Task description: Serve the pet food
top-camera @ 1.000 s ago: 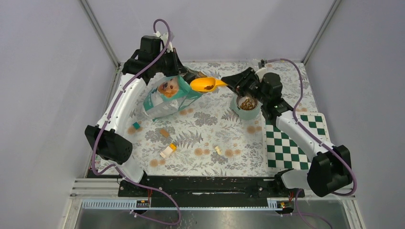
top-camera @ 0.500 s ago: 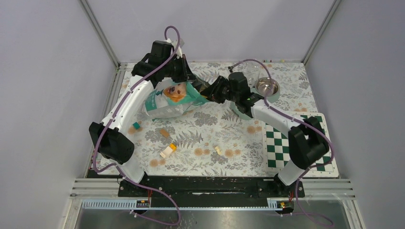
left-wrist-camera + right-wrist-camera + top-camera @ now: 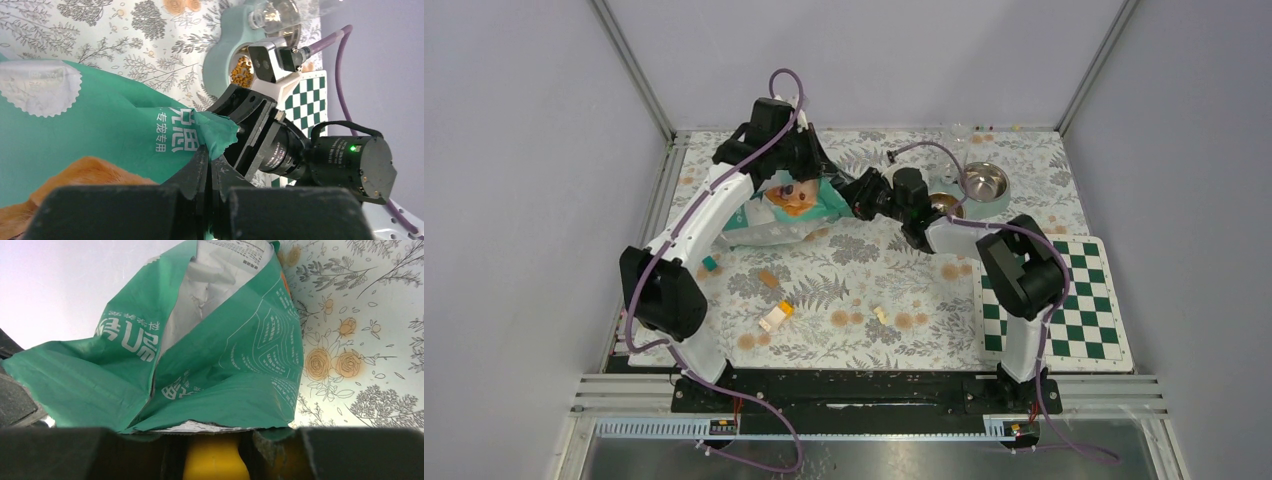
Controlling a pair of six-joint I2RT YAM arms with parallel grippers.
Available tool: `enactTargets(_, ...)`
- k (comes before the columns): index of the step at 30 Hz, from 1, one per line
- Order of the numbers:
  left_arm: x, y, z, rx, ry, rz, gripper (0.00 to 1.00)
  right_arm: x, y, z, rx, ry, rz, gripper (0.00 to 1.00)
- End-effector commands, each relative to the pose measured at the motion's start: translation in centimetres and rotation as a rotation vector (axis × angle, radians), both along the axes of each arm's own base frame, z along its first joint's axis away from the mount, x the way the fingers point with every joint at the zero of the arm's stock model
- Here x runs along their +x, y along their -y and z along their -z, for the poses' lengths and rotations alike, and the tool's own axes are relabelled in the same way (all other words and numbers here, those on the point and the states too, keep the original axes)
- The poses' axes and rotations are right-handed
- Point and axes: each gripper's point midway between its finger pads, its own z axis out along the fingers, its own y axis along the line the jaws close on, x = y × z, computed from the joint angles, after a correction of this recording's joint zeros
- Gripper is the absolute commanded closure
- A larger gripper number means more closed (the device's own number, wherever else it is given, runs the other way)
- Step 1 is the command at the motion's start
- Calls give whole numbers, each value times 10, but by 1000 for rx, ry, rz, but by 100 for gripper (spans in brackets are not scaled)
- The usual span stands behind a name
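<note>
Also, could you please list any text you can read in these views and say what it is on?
"专宠专用": white print on the bag.
Larger characters beside it: creased, cannot read.
Fine print on the bag: too small.
Label on the right arm: too small.

Left wrist view first: white print on the teal bag (image 3: 115, 125). A small row reads 专宠专用, with two bigger characters at its three o'clock, too stylised to make out. On the right wrist view the big characters sit upside down at the bag's nine o'clock, and the fine print at three o'clock is too small to read. The tiny lettering on the black motor housing (image 3: 280, 155) is unreadable.
</note>
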Motion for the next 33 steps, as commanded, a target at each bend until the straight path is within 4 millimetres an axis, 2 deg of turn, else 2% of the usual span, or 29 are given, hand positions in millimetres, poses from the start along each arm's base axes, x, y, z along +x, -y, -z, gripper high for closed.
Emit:
enactTargets(1,-10,47,-67,-210,136,126,100,-19,-22,27,107,-103,-102,100)
enactTargets(3,-9,50,-66,-212,132,131,100,-21,-26,18,157,-81,-140,100)
enactTargets(7,-5,50,-64,-200,132,121,100,-22,-30,-17,359,-49,-193,100)
enactTargets(9,-3,47,-62,-175,141,111,100,-20,-26,-37,470,-34,-203,100)
enactTargets(13,1,35,-59,-92,178,86,100,-19,-13,-55,521,9,-189,100)
enactTargets(18,8,15,-65,-16,226,42,100,-19,8,-64,501,22,-132,100)
enactTargets(26,15,-20,-78,11,267,-26,100,-21,64,-89,483,22,-24,100)
enactTargets(30,15,-27,-82,20,284,-29,100,-25,84,-89,392,15,27,100)
enactTargets(33,15,-30,-84,23,288,-34,100,-28,93,-81,325,-10,56,100)
